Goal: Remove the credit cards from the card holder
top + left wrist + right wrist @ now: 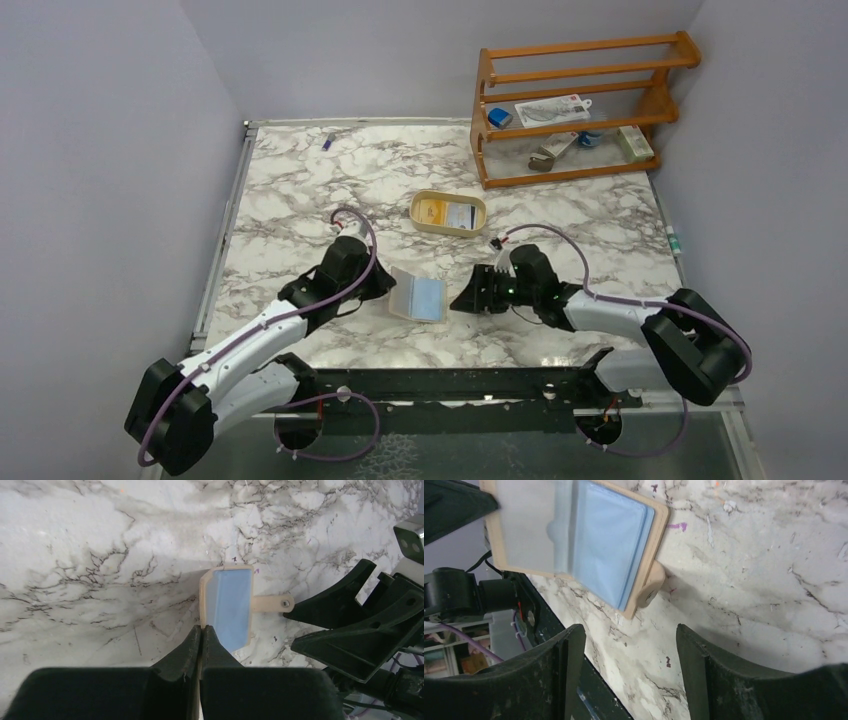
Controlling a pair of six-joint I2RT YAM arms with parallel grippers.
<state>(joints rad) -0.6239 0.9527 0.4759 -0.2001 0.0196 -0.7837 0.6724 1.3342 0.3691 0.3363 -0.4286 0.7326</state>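
Observation:
The tan card holder point(404, 291) lies open on the marble table between my two grippers. A light blue credit card point(430, 298) sits in its right-hand pocket. My left gripper point(386, 289) is shut on the holder's left flap; in the left wrist view the jaws point(202, 632) pinch the tan edge point(204, 592) beside the blue card point(232, 605). My right gripper point(463, 298) is open and empty, just right of the holder. The right wrist view shows the card point(609, 540), the holder's tan border point(655, 542) and its snap tab point(650, 589) ahead of the open right gripper point(629, 672).
A cream oval tray point(413, 212) behind the holder holds yellowish and whitish cards point(450, 212). A wooden rack point(575, 100) with small items stands at the back right. A small purple object point(327, 140) lies at the back left. The black front rail point(450, 385) runs close below the holder.

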